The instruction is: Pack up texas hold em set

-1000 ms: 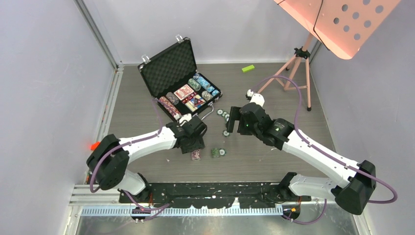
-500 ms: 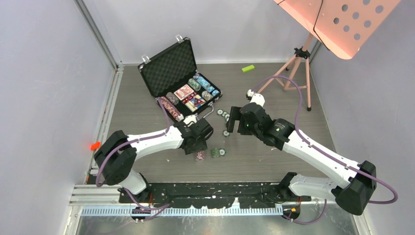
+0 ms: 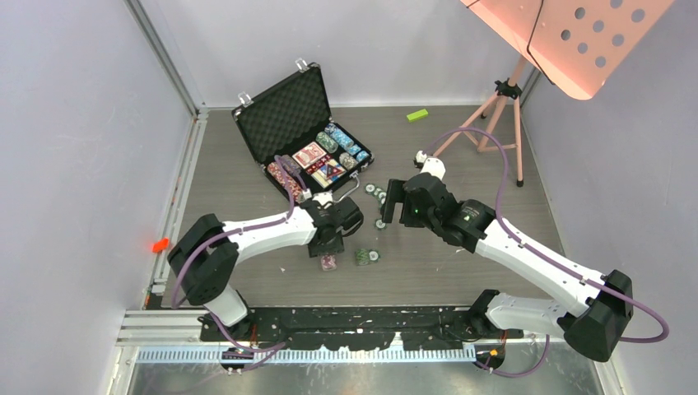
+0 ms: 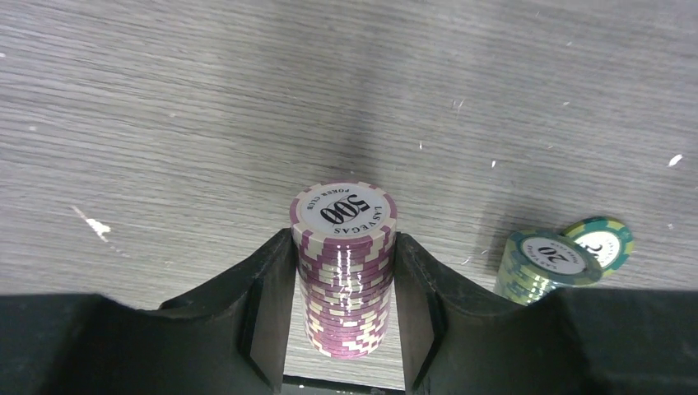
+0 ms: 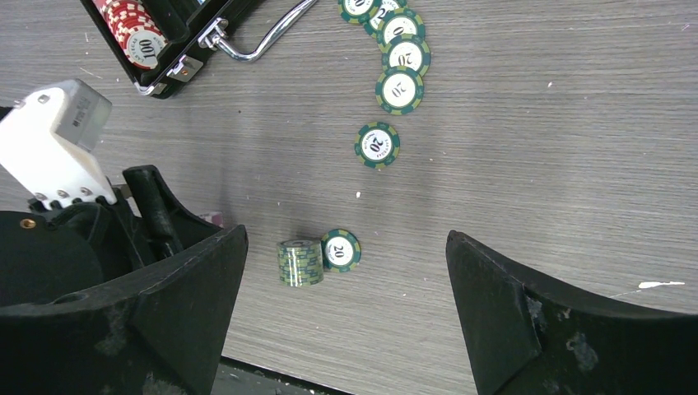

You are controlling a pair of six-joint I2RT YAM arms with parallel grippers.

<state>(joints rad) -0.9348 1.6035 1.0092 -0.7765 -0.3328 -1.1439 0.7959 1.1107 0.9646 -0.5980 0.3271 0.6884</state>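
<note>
Left jaws: narrow, closed onto the purple chip stack [image 4: 344, 271], with a finger [image 4: 267, 313] pressed flat to each opposite side. Stands upright on the desk [image 4: 165, 99], long axis vertical, "500" face up, dead centre of the gap in the left wrist view. Seen from above, sits just below the middle of the frame, with the open briefcase [image 3: 284, 115] up and to the left of it, lid tilted back toward the far wall. Probably calls for a straight lift, then a carry up-left to the case's tray, where other chips lie in rows on their sides; cannot tell from here which slot is free. Right jaws: spread wide, holding nothing, hanging over the short green stack [image 5: 300, 262] and the loose green chips [image 5: 399, 74] strung toward the upper middle of the right wrist view. Nearer the purple stack by far: the left arm.
</note>
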